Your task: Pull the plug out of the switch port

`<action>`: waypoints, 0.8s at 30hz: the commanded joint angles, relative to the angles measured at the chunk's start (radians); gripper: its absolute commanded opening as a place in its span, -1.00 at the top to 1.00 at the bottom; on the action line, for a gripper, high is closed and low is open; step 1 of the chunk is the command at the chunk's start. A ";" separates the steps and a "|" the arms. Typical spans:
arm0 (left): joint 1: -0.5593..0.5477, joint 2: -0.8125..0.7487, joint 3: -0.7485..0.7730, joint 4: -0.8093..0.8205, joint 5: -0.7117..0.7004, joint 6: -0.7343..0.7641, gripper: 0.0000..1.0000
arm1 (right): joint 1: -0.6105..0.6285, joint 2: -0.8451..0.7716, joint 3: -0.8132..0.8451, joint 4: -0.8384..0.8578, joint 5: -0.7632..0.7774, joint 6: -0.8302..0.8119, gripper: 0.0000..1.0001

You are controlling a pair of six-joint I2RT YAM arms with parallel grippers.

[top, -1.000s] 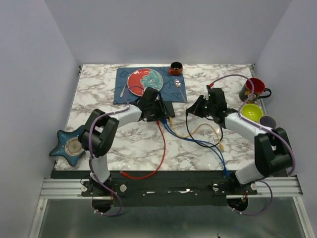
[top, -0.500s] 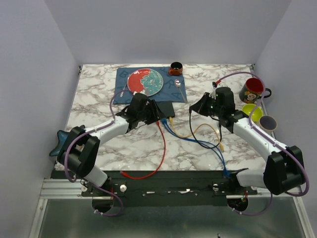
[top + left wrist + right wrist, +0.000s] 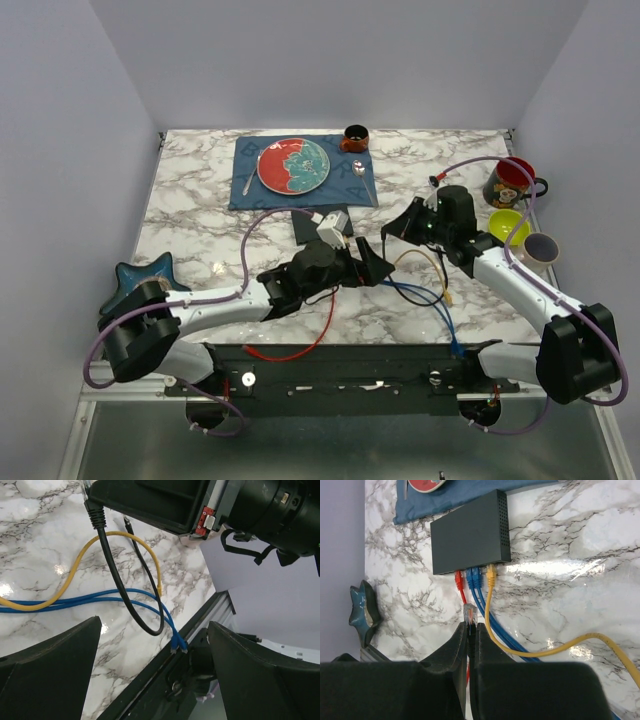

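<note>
Plug (clear-bodied) sits pinched in the right gripper, at three o'clock of the switch, apart; left gripper gapes wide.

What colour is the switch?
The switch is dark grey, almost black. The right wrist view shows it best.

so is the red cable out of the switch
No, the red cable is plugged into the switch, right beside the blue cables.

Cables thick before the switch sockets
</note>
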 commanded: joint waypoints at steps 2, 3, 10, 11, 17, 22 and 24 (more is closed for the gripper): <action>-0.052 0.079 0.012 0.062 -0.200 -0.072 -0.98 | 0.003 -0.017 -0.001 -0.005 -0.026 0.022 0.99; -0.055 0.090 0.012 0.059 -0.201 -0.089 -0.98 | 0.003 -0.017 0.002 -0.005 -0.028 0.027 0.99; -0.055 0.214 0.045 0.119 -0.151 -0.133 -0.86 | 0.003 -0.021 0.000 0.006 -0.051 0.042 0.99; -0.053 0.240 0.055 0.122 -0.139 -0.135 -0.85 | 0.003 -0.023 -0.001 0.006 -0.051 0.042 0.99; -0.056 0.326 0.126 0.126 -0.070 -0.124 -0.04 | 0.001 -0.030 -0.010 0.004 -0.055 0.030 0.99; -0.055 0.318 0.175 0.041 -0.001 -0.055 0.95 | 0.003 -0.040 0.007 -0.024 -0.057 0.011 0.23; -0.053 0.277 0.187 -0.043 0.024 -0.008 1.00 | 0.003 -0.059 0.023 -0.057 -0.037 -0.004 0.10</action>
